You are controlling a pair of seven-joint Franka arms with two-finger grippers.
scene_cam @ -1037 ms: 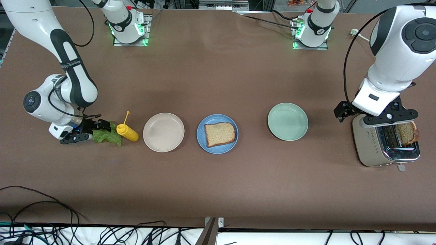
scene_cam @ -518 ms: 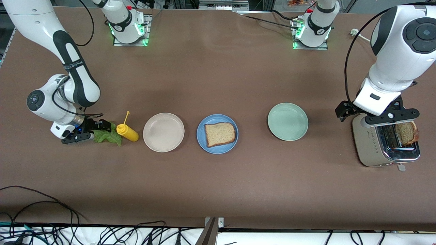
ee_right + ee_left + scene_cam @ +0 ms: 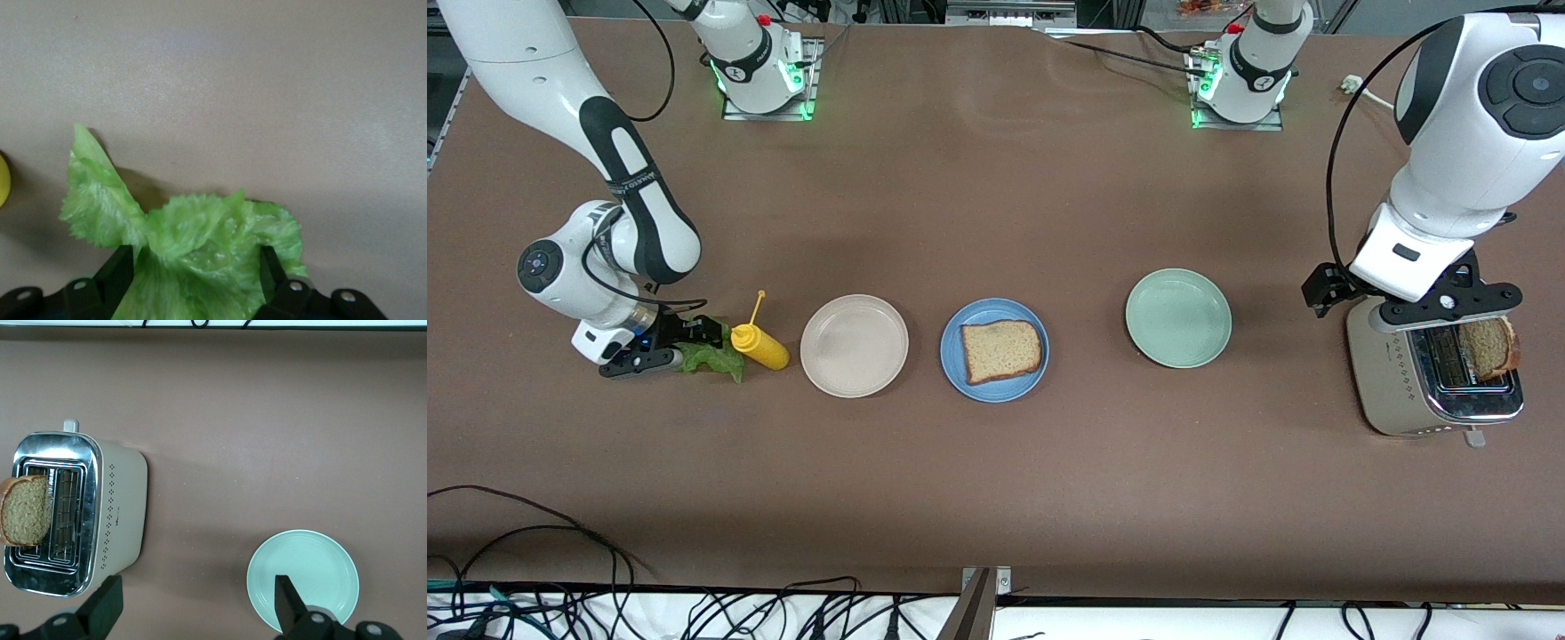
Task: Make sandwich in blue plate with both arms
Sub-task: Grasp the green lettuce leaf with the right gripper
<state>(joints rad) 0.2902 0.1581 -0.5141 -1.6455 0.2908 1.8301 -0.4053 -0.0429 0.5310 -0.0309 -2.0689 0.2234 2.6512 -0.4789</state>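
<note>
The blue plate (image 3: pixel 960 378) sits mid-table with one brown bread slice (image 3: pixel 1001 350) on it. A second bread slice (image 3: pixel 1487 348) (image 3: pixel 25 510) stands up out of the toaster (image 3: pixel 1396 382) (image 3: pixel 120 513) at the left arm's end. A ruffled green lettuce leaf (image 3: pixel 713 358) (image 3: pixel 200 227) lies on the table at the right arm's end. My right gripper (image 3: pixel 685 345) (image 3: pixel 195 257) is down at it, open, one finger on each side of the bunched leaf. My left gripper (image 3: pixel 1409 307) (image 3: pixel 197 603) hangs open and empty above the toaster's edge.
A yellow squeeze bottle (image 3: pixel 759 345) lies right beside the lettuce. A beige plate (image 3: pixel 854 345) sits between it and the blue plate. A pale green plate (image 3: pixel 1178 318) (image 3: pixel 303 567) sits between the blue plate and the toaster. Cables run along the front edge (image 3: pixel 560 533).
My right arm has lowered its fingers toward the lettuce, and they have narrowed a little. The left arm has not moved.
</note>
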